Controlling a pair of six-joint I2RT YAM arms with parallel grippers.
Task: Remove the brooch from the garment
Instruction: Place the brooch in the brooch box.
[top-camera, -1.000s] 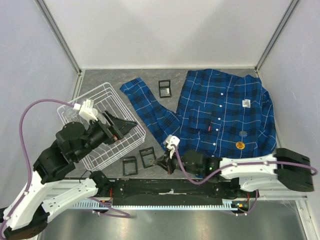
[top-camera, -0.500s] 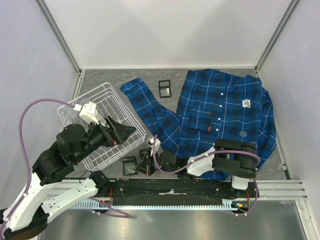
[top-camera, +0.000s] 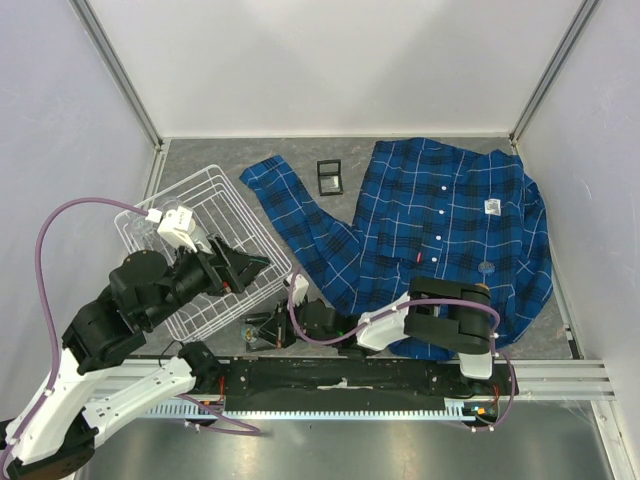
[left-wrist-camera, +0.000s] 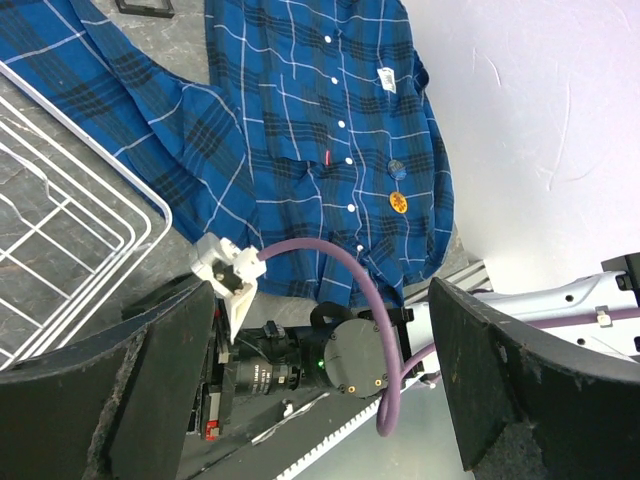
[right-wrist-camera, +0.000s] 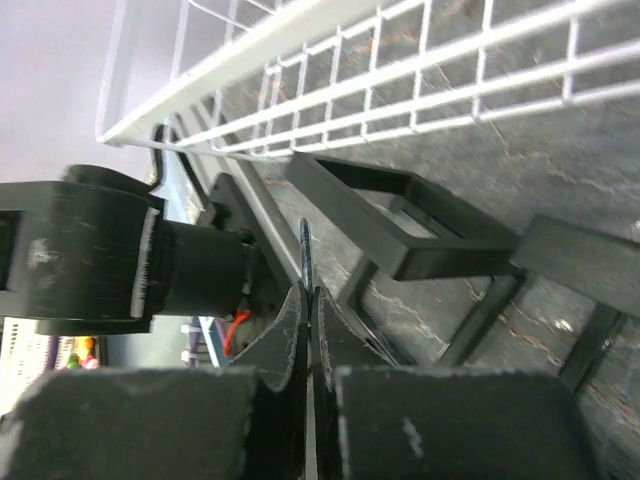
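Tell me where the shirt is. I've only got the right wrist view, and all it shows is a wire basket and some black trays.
Observer: The shirt lies spread flat to the right of the basket, as the top view shows it.
Operator: Any brooch on it?
Observer: Yes. The left wrist view shows an orange brooch pinned beside the buttons.
Operator: And the left gripper?
Observer: The left gripper hangs open over the basket.
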